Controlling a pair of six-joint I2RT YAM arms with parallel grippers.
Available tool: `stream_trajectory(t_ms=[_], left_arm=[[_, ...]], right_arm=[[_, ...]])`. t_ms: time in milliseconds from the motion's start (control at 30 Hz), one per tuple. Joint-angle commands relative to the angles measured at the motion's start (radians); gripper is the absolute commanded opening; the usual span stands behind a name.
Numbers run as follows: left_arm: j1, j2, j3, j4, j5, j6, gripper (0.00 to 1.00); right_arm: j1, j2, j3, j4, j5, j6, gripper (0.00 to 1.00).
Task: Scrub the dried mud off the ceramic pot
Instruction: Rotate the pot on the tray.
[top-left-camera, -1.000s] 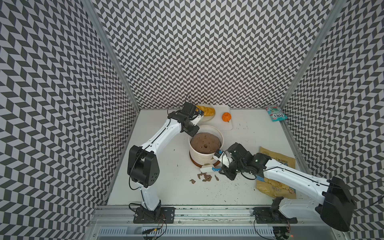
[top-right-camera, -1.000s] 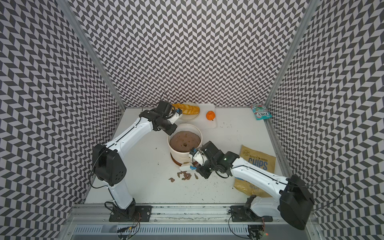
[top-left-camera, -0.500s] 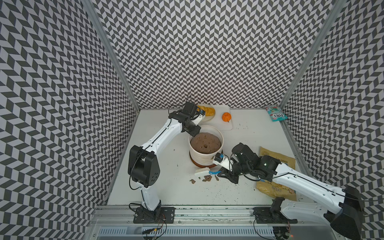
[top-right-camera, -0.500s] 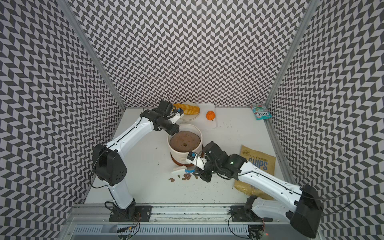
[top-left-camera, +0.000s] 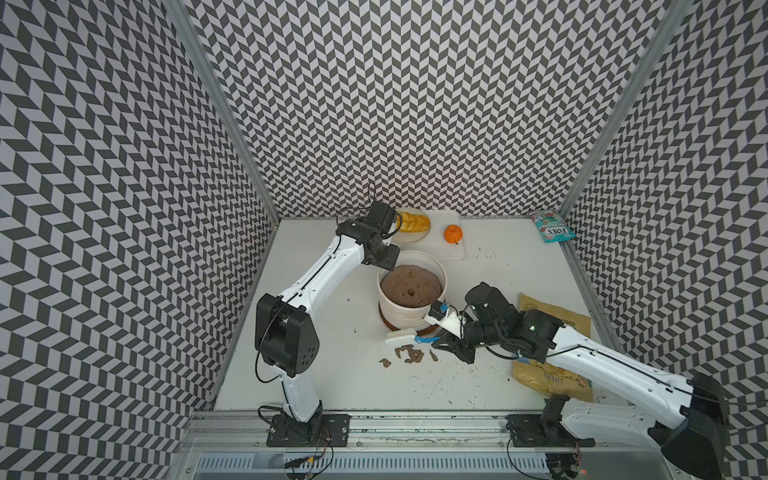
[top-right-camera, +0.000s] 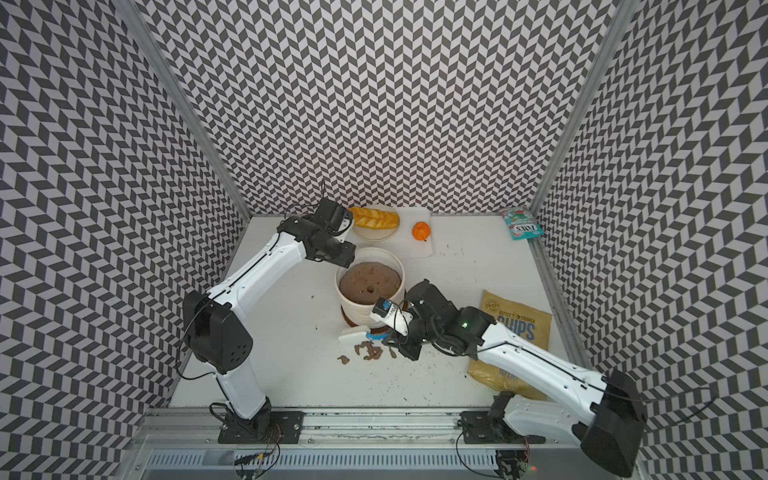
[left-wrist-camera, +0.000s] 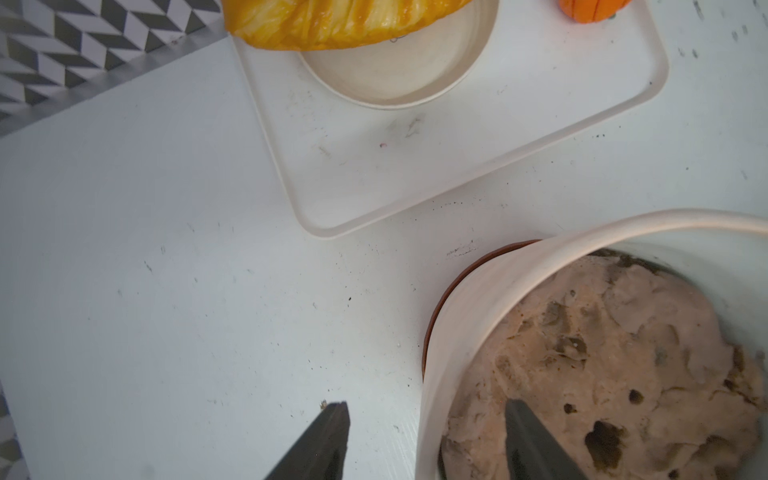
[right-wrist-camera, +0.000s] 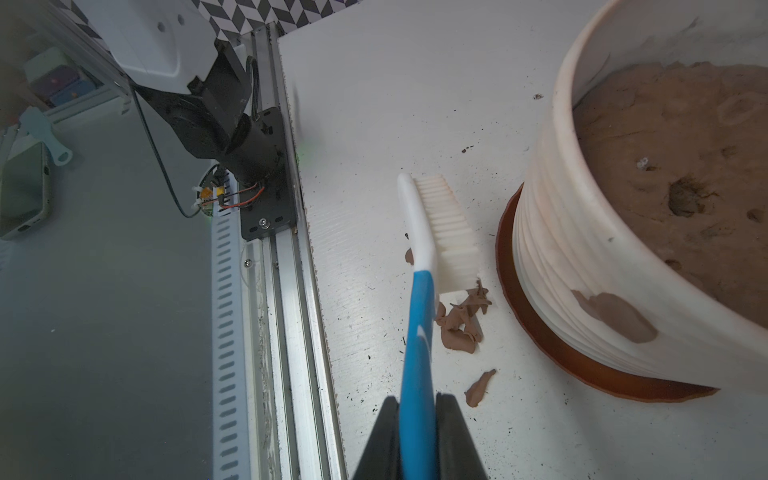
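Wide white ribbed cylindrical ceramic pot (top-left-camera: 401, 318), upright on terracotta-brown round saucer (right-wrist-camera: 540, 334), mid-table, packed with brown soil. Just beside it, toward the front rail: loose dull-brown flakes of dried mud (top-left-camera: 411, 354) on bare white tabletop (top-left-camera: 332, 374). One flat brown patch (right-wrist-camera: 615, 318) low on the ribbed wall, plain in the right wrist view.

Right gripper (right-wrist-camera: 417, 401): clamped tight on the blue handle of a white-bristled scrub brush (right-wrist-camera: 444, 232). Brush head low over the flakes, bristles facing the pot, apart from the wall.

Left gripper (left-wrist-camera: 426, 415): parted wide enough to clear the rim, astride its far-left edge. One finger outside, one above the soil, gripping nothing, no visible contact either side.

Handling, by judgement: heavy with soil, rigid, probably smooth and slick, chippable at the rim, liable to slide or turn on the saucer under brush pressure. Best hold: pinch across the thick rim opposite the brushed side, firm but not hard. Patch likely brittle, so short strokes along the ribs.

At the back: yellow pastry (top-left-camera: 413, 222) on shallow plate, small orange fruit (top-left-camera: 453, 234). Near the right arm: tan chips bag (top-right-camera: 515, 328)
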Motion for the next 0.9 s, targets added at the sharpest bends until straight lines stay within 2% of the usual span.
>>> stream_trajectory(t_ms=[0,167,367,533,867], left_arm=[[-0.048,-0.097,-0.033,-0.072,-0.04,-0.173,0.61],[-0.083,-0.158,-0.116,-0.1,-0.065,-0.307,0.58],[-0.11,-0.201,-0.207,-0.126,-0.108,-0.397,0.54],[-0.127,-0.189,-0.255,-0.108,-0.101,-0.425,0.51],[-0.134,-0.153,-0.256,-0.072,-0.097,-0.427,0.32]], right_arm=[[-0.001,0.012,0.025,0.093,0.003,0.017,0.0],[-0.001,0.013,0.029,0.095,0.003,0.019,0.0],[-0.001,-0.014,0.028,0.091,0.0,0.017,0.0],[-0.001,-0.036,0.016,0.091,0.001,0.014,0.0],[-0.001,-0.065,-0.017,0.107,-0.013,0.04,0.0]])
